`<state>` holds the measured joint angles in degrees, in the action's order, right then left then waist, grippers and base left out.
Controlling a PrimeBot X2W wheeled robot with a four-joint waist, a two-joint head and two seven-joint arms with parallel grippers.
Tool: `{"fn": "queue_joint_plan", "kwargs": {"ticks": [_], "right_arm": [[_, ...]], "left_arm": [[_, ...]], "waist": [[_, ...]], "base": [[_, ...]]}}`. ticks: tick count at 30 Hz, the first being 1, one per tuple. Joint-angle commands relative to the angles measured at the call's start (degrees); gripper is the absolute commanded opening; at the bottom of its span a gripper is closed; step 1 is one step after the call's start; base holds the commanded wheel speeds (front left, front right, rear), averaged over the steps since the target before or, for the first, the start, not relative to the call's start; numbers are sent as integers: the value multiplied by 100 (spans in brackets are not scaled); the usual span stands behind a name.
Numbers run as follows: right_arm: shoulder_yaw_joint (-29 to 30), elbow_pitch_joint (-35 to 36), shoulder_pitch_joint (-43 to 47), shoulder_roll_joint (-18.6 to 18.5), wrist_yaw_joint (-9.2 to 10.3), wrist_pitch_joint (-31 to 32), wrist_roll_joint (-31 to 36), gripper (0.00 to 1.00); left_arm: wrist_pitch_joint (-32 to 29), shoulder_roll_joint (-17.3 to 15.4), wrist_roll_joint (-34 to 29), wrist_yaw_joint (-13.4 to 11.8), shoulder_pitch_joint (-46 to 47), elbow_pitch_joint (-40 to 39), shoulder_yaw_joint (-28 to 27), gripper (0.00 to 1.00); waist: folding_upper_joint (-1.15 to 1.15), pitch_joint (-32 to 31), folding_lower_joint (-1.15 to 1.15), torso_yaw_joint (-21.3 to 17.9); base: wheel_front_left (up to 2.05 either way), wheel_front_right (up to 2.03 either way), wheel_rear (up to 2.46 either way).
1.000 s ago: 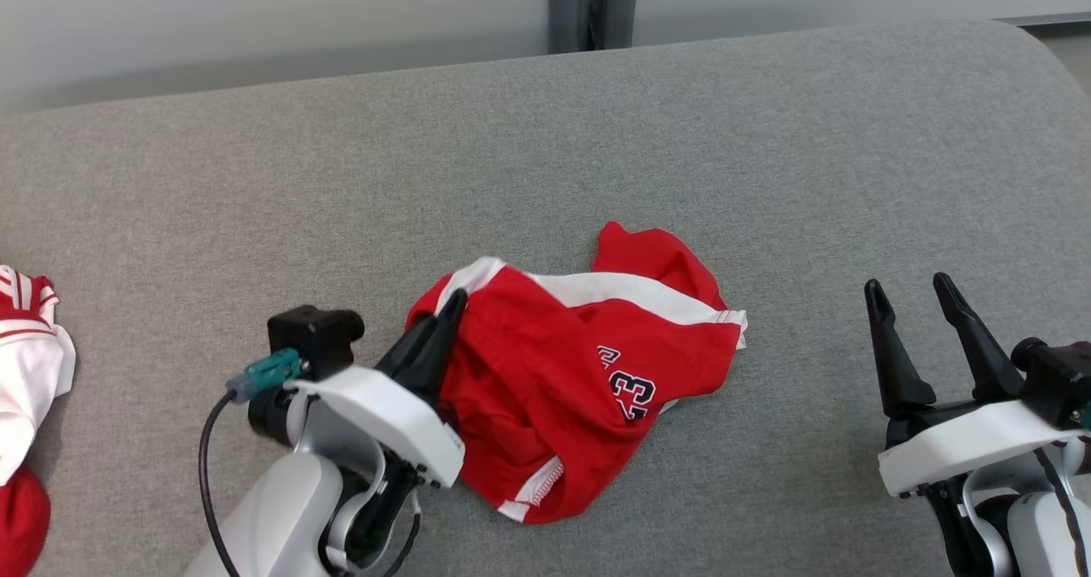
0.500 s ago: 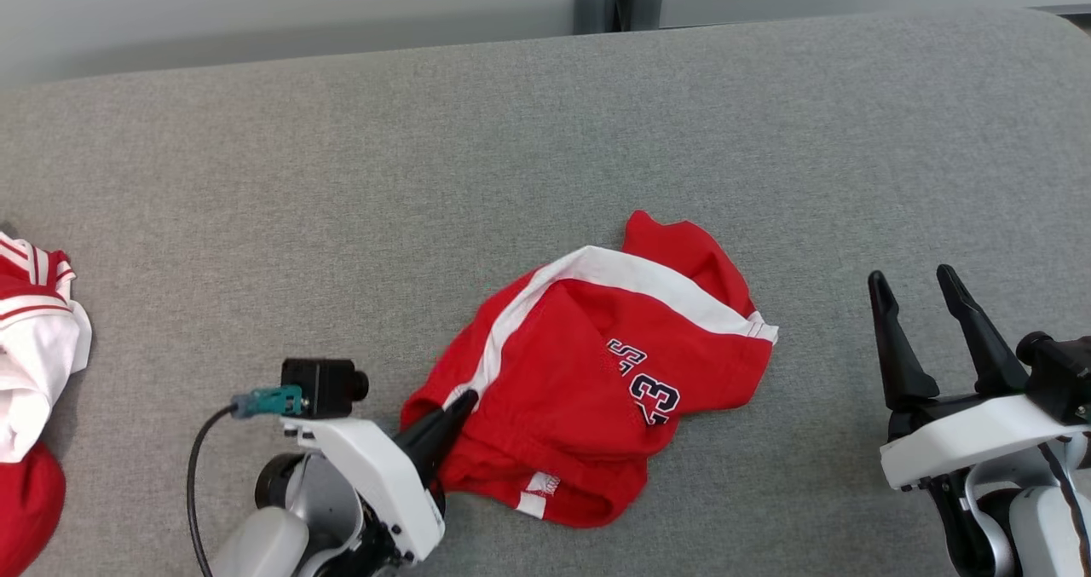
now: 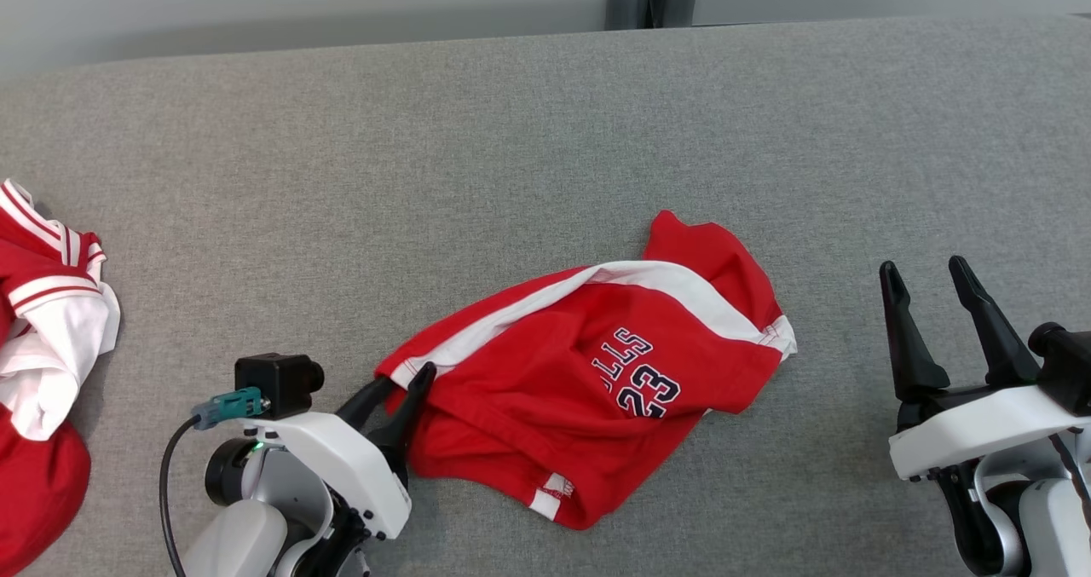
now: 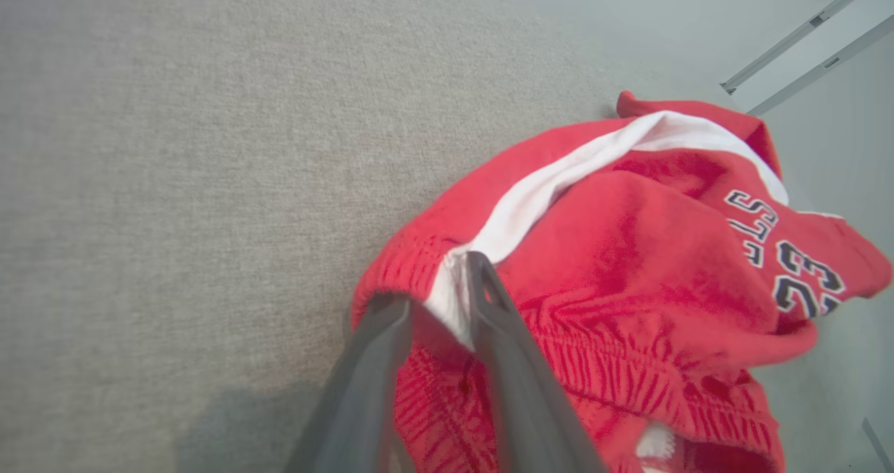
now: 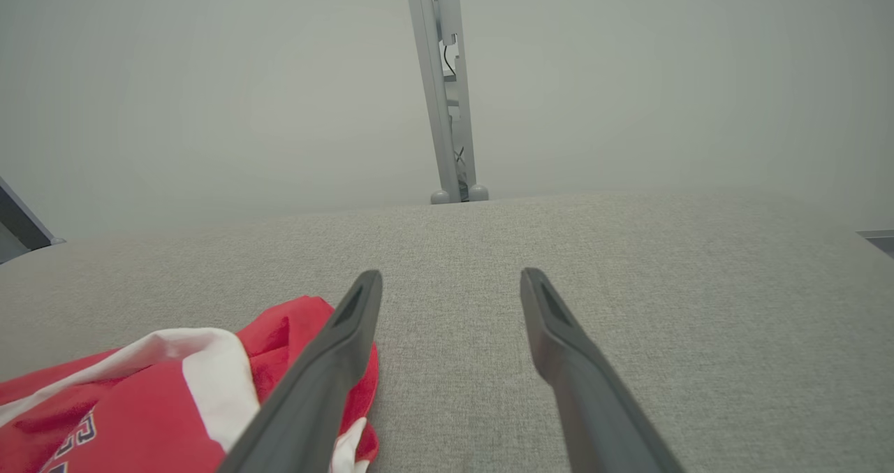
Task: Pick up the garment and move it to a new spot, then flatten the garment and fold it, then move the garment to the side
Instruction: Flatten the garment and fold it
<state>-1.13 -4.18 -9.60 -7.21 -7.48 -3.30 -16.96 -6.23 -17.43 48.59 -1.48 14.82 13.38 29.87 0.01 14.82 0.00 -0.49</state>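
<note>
Head view, then each wrist: shorts down mid-cushion, crumpled, not yet flattened.
Head view: red shorts (image 3: 597, 381) lie bunched in the middle of the grey cushion (image 3: 511, 134), number side up; left gripper (image 3: 405, 377) sits at their left end, fingers parted with the waistband edge between them, not pinched as far as I can judge; right gripper (image 3: 922, 263) hovers spread wide, well apart to the right, holding nothing; a red-and-white pile (image 3: 43, 321) lies at the far left. Left wrist view: white stripe and ribbed waistband run up between the parted fingers; cloth could snag on a finger when the arm pulls away, dragging the shorts into a tighter heap. Right wrist view: spread fingers over bare cushion, a corner of the shorts just beside one finger; flattening while a hem is tucked under would press creases in.
</note>
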Motion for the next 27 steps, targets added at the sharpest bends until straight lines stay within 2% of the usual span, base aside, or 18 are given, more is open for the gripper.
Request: {"fn": "queue_joint_plan", "kwargs": {"ticks": [1,4,10,15,21,27], "right_arm": [[8,22,-28,-31,-3,21,-11,100],[22,11,19,-41,-3,29,-10,100],[120,53,133,-23,-3,130,20,100],[212,146,187,-18,-3,159,116,100],[201,300,241,-8,-3,165,227,100],[146,473,334,45,-3,238,331,100]], "left_arm": [[42,-52,-67,-41,104,10,-32,100],[293,-83,-251,-274,105,-25,-116,100],[311,-264,-402,-718,-115,-358,-251,100],[856,-410,-758,-1198,-236,-909,-516,100],[1791,-322,-1179,-1592,-396,-1540,-826,100],[2099,-317,-1761,-1938,-677,-1955,-1033,100]], "waist": [[-1,-17,0,0],[-1,-87,0,-9],[-1,-234,0,-12],[-1,-360,0,18],[-1,-534,0,61],[-1,-701,0,110]], "base": [[0,0,0],[0,0,0],[0,0,0],[0,0,0],[0,0,0],[0,0,0]]}}
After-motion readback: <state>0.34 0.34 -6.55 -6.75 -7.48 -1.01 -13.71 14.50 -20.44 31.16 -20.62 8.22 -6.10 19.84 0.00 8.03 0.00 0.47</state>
